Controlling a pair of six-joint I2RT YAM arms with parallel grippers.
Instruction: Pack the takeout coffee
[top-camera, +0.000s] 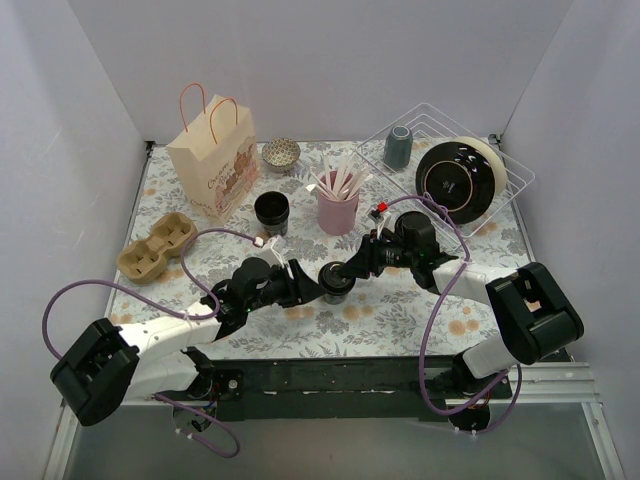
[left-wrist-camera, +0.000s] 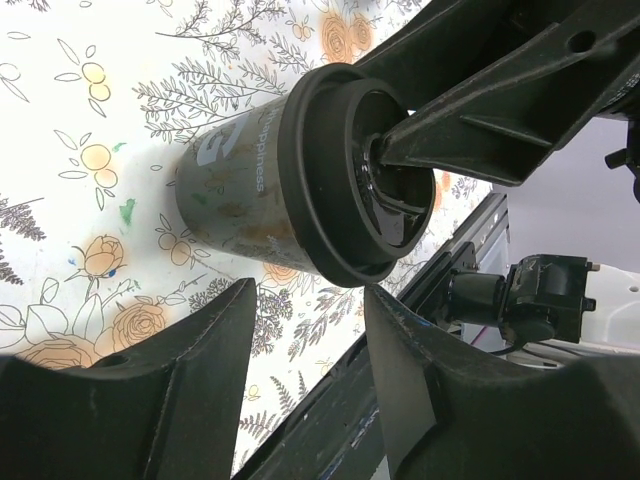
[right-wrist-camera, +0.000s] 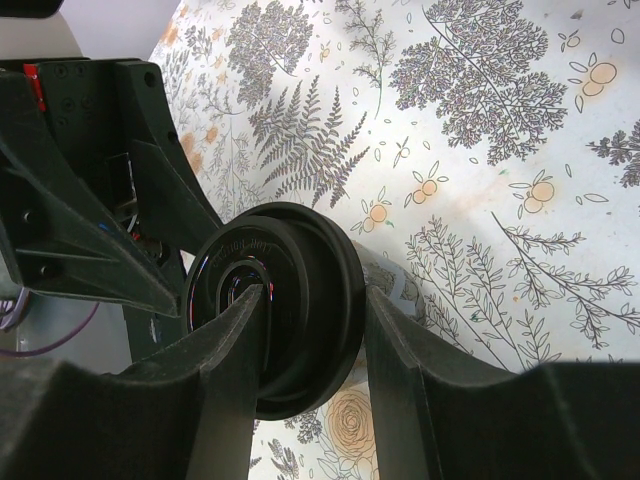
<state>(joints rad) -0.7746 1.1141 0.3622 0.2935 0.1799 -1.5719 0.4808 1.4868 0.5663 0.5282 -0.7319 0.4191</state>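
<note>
Roughly mid-bench (top-camera: 380, 320) is the coffee cup (top-camera: 335, 281), half hidden by both arms. The right gripper (right-wrist-camera: 305, 340), at its 3 o'clock, pinches the lid (right-wrist-camera: 312, 288). The left gripper (left-wrist-camera: 310, 295), at 9 o'clock, is open beside it. The cup stands upright.

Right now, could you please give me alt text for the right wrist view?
The right gripper straddles the glossy black lid of the takeout coffee, one finger across its top, the other beside its rim. A floral tablecloth lies behind, and the left arm fills the left side.
</note>
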